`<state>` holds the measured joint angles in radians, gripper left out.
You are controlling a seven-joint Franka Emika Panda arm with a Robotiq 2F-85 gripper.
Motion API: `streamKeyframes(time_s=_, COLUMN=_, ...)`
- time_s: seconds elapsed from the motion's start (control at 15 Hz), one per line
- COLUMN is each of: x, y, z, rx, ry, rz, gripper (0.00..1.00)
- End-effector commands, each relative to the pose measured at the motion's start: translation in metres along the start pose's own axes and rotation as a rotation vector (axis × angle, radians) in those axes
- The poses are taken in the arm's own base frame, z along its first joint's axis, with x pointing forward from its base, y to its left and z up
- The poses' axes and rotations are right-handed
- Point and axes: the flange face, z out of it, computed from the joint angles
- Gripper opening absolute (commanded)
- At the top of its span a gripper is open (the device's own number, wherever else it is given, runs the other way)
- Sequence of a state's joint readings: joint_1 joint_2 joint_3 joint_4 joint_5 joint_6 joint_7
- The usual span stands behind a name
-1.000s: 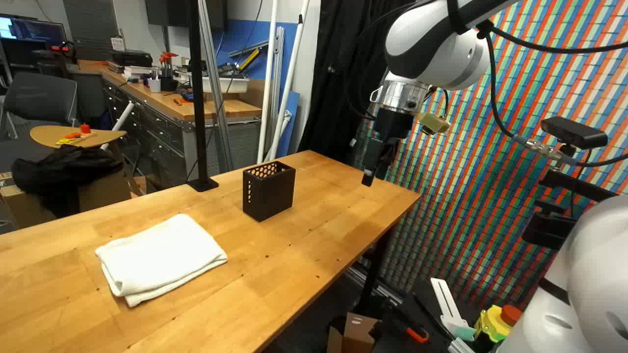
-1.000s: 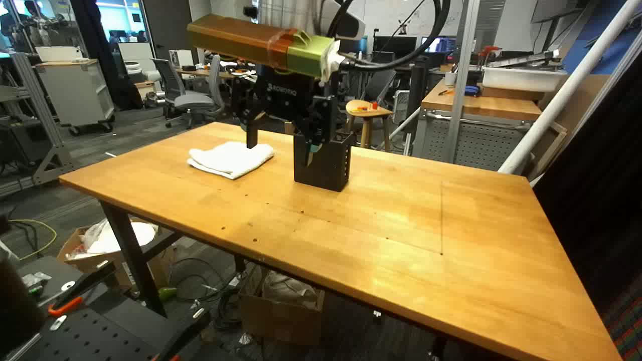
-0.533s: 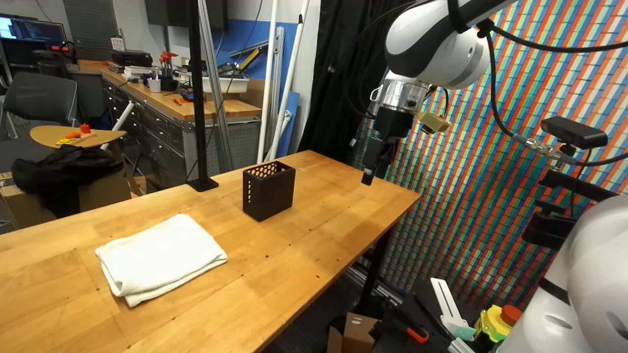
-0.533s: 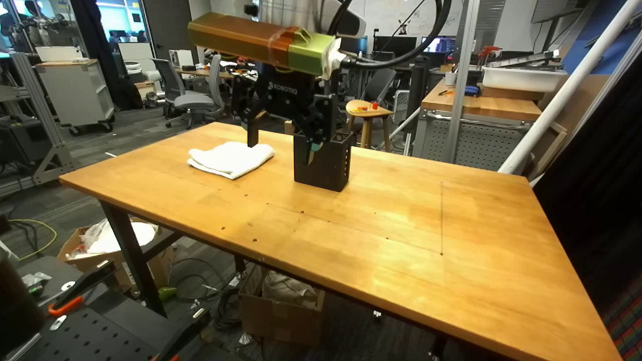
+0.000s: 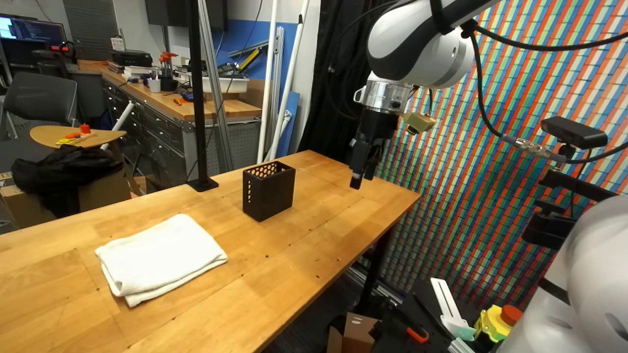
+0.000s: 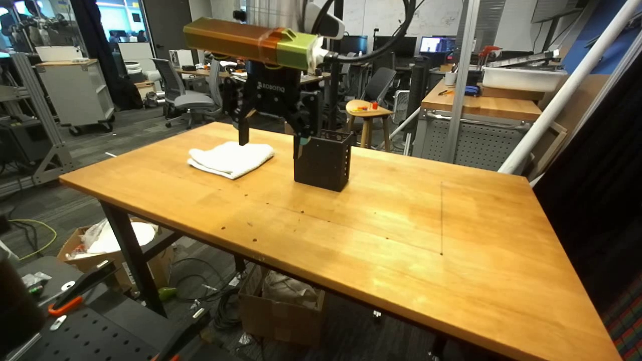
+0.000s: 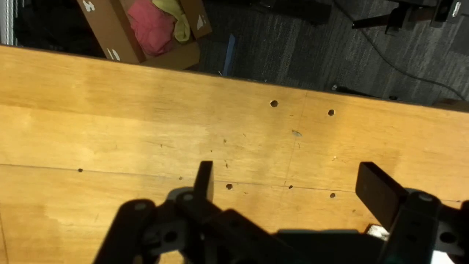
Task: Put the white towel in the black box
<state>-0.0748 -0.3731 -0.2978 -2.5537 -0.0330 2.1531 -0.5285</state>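
White towel lies toward the table's far edge, bare wood between it and the black box; the gripper gapes wide; only the wrist view shows pink cloth.

Wht arm w/ blk trim, silver wrist collar, blk cable; blk claw w/ ROBOTIQ logo; orange/grn housing.

wht "robotiq" txt on blk tool
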Motion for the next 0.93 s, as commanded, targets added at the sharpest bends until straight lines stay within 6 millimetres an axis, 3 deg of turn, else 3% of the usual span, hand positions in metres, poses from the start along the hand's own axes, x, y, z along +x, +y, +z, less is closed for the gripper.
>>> streamKeyframes(time_s=0.0, x=0.045, y=-0.034, z=-0.004, rx=-0.059, ry=0.031, rz=-0.033, gripper=1.00)
streamKeyframes(time_s=0.6, x=0.184, y=-0.142, z=0.002, rx=-0.174, ry=0.026, rz=-0.229, gripper=1.00)
streamKeyframes(time_s=0.87, x=0.235, y=-0.182, z=0.006, rx=-0.232, ry=0.020, rz=-0.294, gripper=1.00)
